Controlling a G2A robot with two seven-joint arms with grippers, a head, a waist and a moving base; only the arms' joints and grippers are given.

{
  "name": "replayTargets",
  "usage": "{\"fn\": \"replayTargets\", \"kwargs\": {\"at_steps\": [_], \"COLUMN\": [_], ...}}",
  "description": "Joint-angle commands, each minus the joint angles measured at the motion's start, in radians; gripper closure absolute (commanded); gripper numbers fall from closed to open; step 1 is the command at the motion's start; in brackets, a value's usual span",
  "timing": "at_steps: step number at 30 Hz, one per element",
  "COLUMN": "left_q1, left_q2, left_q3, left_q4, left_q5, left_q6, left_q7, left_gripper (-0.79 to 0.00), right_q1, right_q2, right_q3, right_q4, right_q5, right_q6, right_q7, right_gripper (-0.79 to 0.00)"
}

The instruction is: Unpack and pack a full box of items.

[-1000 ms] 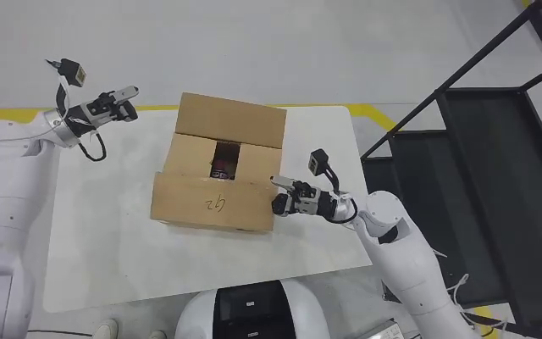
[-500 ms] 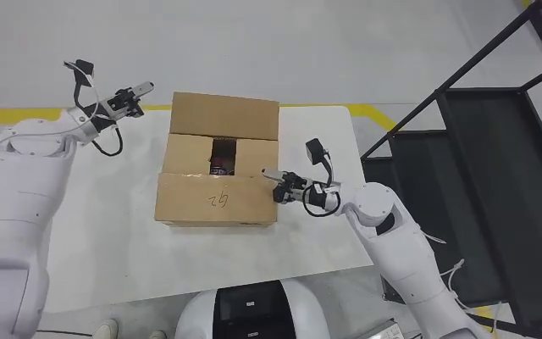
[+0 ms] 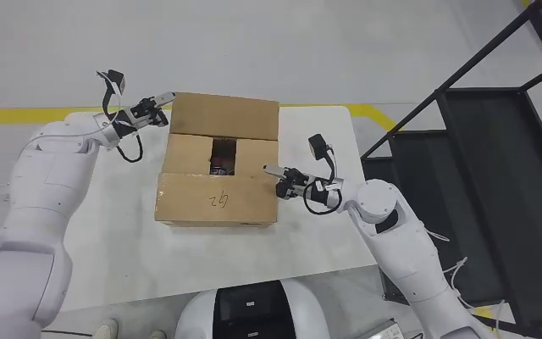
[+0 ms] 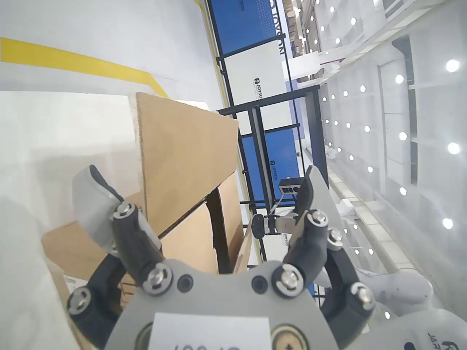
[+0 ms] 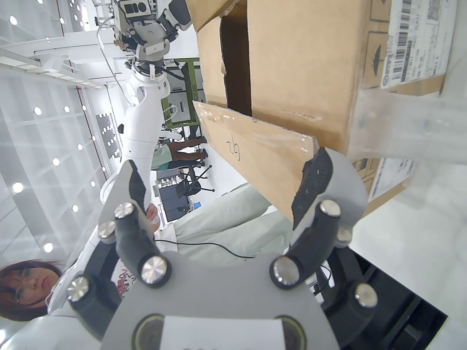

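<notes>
My left gripper [image 3: 166,99] hangs open, empty, by the far flap of the box [image 3: 217,200]; my right gripper [image 3: 273,175], also open, by its near flap.

1. cardboard box [image 3: 217,182]: brown, upright at the middle of the white table [image 3: 110,246]. far long flap raised, near long flap tilted outward. short flaps folded in with a dark gap between.
2. item [image 3: 223,158]: dark reddish, inside the box, seen through that gap.
3. label [image 5: 416,34]: white, printed, on the box's side.
</notes>
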Motion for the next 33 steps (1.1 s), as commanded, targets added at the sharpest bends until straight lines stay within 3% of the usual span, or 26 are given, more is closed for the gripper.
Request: {"fn": "replayTargets", "kwargs": {"at_steps": [1,10,21,25,33], "left_q1": [-0.009,-0.039,0.003,-0.001,-0.024], "left_q2": [-0.011,-0.037,0.012,0.025,0.001], "left_q3": [-0.001,-0.024,-0.025,-0.037,-0.027], "left_q4": [0.026,0.074,-0.060,-0.007,0.054], "left_q5": [-0.028,-0.129,-0.116,-0.110,-0.096], "left_q6": [-0.013,-0.031,0.011,-0.024,-0.079], "left_q7": [-0.027,-0.134,-0.177,-0.141,-0.079], "left_gripper": [-0.785,-0.785,-0.785,-0.785,-0.785], "right_q1": [0.003,0.014,0.044,0.052,0.050], "right_q2": [0.001,0.006,0.012,0.013,0.019], "right_q3": [-0.001,-0.008,-0.024,-0.028,-0.025], "right_q4": [-0.001,0.006,0.035,0.040,0.033], "right_q5": [-0.002,-0.009,-0.037,-0.043,-0.052], "right_q6": [0.002,0.005,-0.010,-0.014,-0.020], "right_q7": [0.003,0.020,0.041,0.043,0.040], "right_gripper": [-0.785,-0.785,-0.785,-0.785,-0.785]}}
